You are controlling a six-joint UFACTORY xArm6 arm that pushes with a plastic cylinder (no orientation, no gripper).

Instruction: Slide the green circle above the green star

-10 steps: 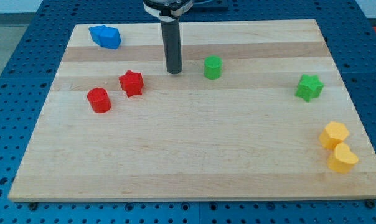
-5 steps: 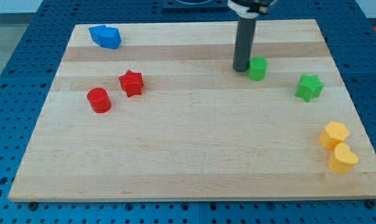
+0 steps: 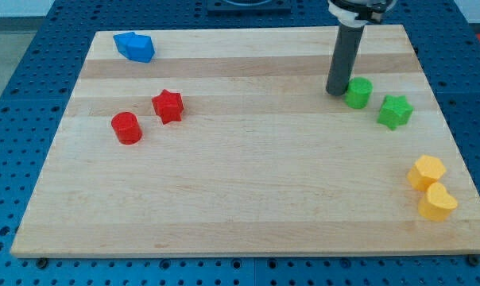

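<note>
Green circle: it (image 3: 358,93) sat near the view's upper right, just left of and slightly higher than the green star (image 3: 395,111), the two close but apart.
My tip: it (image 3: 336,92) stood against the circle's left side, touching or nearly so.
Claw: the arm carried none; only the dark rod, holding nothing.
Step in hand: the push toward the star looked well along, but the circle was beside the star, not yet above it.
Next move: I judged it called for getting below and left of the circle and nudging it up and to the view's right, without bumping the star.
Counter: pale wooden board (image 3: 248,199), also bearing a red star (image 3: 168,106), red cylinder (image 3: 126,127), two blue blocks (image 3: 135,46) and two yellow blocks (image 3: 431,186).
Room: blue pegboard (image 3: 17,119) surrounded the board.
</note>
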